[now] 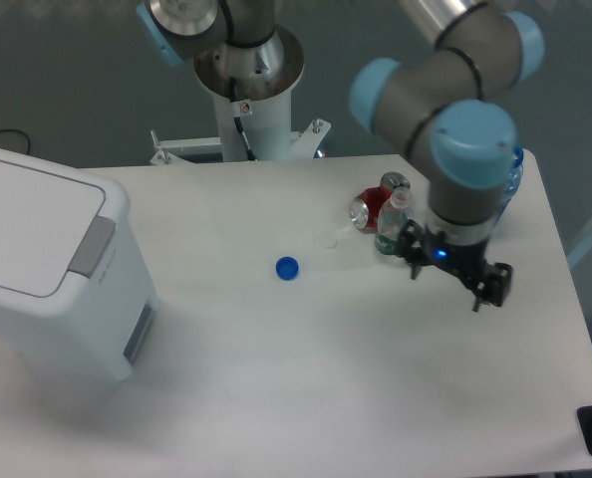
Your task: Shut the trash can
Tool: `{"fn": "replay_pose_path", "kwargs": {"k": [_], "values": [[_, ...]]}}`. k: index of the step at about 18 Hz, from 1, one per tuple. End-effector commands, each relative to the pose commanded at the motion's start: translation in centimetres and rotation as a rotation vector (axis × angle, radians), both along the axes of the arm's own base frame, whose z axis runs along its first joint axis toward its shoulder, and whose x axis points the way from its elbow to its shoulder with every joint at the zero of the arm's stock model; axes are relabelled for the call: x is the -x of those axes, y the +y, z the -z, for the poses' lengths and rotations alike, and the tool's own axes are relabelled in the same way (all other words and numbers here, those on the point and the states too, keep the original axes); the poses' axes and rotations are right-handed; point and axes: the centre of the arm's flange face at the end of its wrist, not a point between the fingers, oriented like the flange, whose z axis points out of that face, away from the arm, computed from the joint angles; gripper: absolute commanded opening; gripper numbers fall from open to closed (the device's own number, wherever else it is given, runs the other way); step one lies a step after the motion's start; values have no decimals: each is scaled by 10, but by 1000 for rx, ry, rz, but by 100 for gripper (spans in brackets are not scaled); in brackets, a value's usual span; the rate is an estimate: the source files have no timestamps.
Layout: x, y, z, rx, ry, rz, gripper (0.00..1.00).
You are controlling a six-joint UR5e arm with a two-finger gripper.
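A: Where is the bin [47,269]?

B: At the left edge of the table [306,378], partly cut off by the frame. It stands upright with its flat white lid [27,224] down on the body, so it looks closed.

A: Which way does it point?

B: Its long axis runs from the far left toward the near right. The grey latch [93,246] sits on the lid's right edge, and the grey panel [138,332] is on the side wall below it, so both face right, toward the middle of the table.

A: And the gripper [444,276]?

B: Over the right part of the table, well apart from the bin. The fingers [487,286] point down and stand spread with nothing between them, so it is released. A blue light shows on its body.

A: What is near it?

B: A small clear bottle [392,227] just to its left, upright. A red can [372,209] lies on its side beyond that bottle, with a second can top [395,182] just behind. A blue bottle [510,169] at the far right is mostly hidden by the arm.

A: Anything in the middle?

B: A blue cap [287,267] lying loose on the table, between the bin and the gripper, and a faint clear cap [327,240] nearer the cans.
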Motion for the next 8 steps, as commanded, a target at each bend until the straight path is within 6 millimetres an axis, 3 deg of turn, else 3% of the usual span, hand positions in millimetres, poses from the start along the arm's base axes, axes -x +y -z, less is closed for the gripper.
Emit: {"fn": "replay_pose_path", "kwargs": {"k": [4,8], "values": [[20,-2,5,-5,9,17,100],[20,-1,5,-4,12,19,100]]}}
